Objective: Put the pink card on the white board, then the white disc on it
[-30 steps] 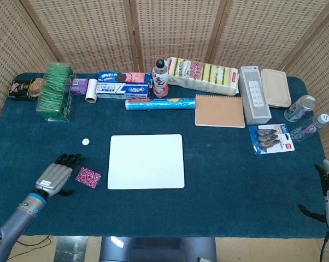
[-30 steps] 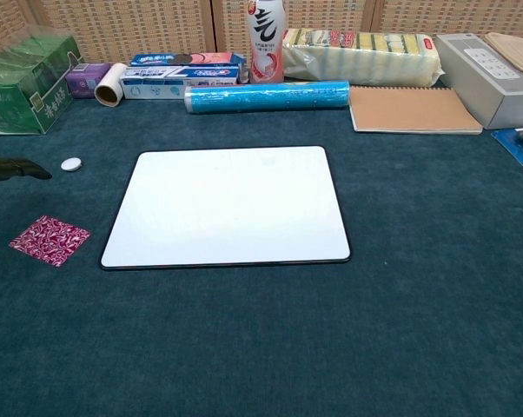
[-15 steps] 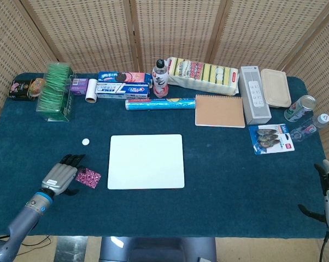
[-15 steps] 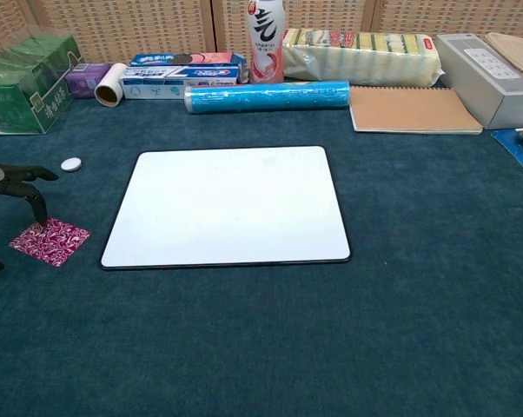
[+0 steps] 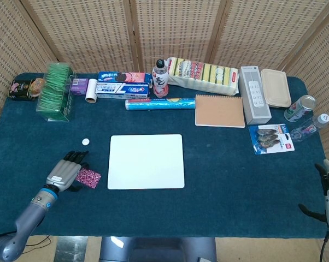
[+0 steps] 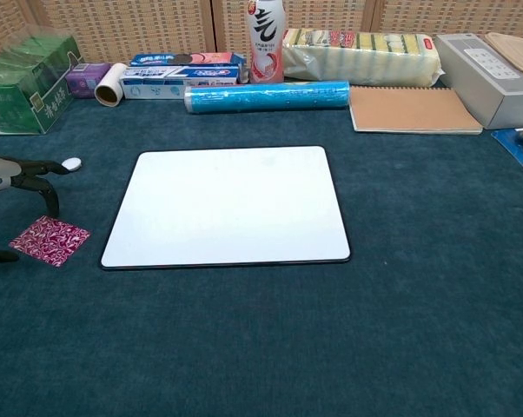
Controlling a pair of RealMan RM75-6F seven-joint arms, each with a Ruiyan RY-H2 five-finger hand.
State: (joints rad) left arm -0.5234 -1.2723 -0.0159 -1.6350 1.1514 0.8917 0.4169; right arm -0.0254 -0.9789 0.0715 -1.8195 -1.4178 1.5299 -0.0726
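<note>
The left hand (image 5: 65, 173) is held open with nothing in it over the small pink patterned card (image 5: 88, 177), which lies flat on the teal-covered table (image 5: 224, 164) just left of the flat white board (image 5: 146, 161).

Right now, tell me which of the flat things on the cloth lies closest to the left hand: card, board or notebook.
The pink card: it lies right beside the left hand, while the white board sits further right and the notebook far beyond.

A table covered in dark teal cloth (image 5: 224, 169) carries the pink card (image 5: 88, 177) just beside the left hand (image 5: 66, 173), the white disc (image 5: 86, 142) just beyond its fingertips, and the white board (image 5: 146, 161) further to its right.
</note>
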